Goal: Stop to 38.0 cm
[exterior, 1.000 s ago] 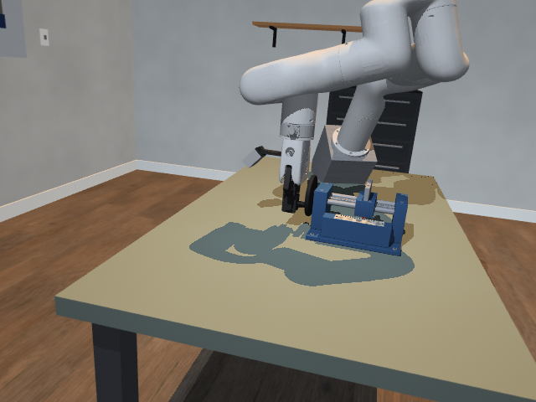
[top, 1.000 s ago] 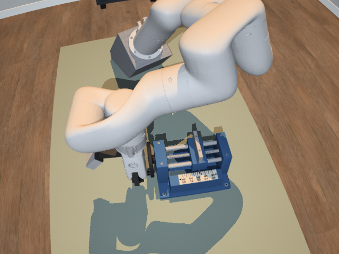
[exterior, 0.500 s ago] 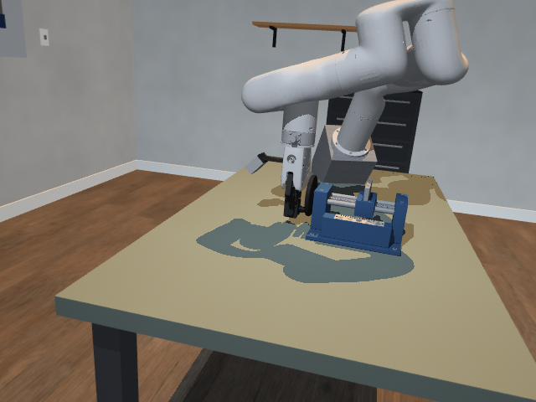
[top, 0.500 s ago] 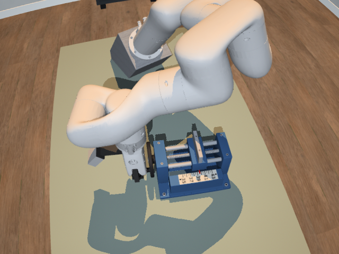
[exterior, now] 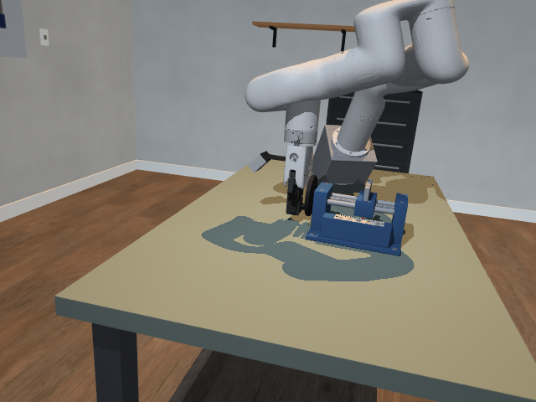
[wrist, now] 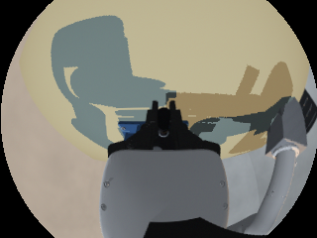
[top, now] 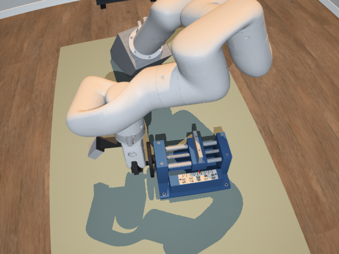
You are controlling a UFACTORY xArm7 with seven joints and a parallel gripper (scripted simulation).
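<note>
And the tool point(top: 135, 169) point(exterior: 293, 211) point(wrist: 163, 108) is pinching, fingers nearly together, gripping the handwheel's crank grip point(wrist: 163, 117)! The handwheel point(top: 149, 153) point(exterior: 310, 194) is standing upright just beside the tool, with the blue frame point(top: 161, 161) point(exterior: 322, 199) crowding its other side. Beyond, between the frame's end blocks, the stop point(top: 197, 148) point(exterior: 365, 205) is sitting, its red pointer point(top: 199, 171) reading near 39. Away from the frame, the tabletop point(top: 82, 169) point(exterior: 242, 311) is stretching well out from the handwheel to its side edge, leaving sideways room.

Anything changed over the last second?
The end effector, shut on the crank handle, moved toward the arm's base in the top view. Nothing visibly newly gripped or released. No visible shift: stop, red pointer near 39, blue frame.
</note>
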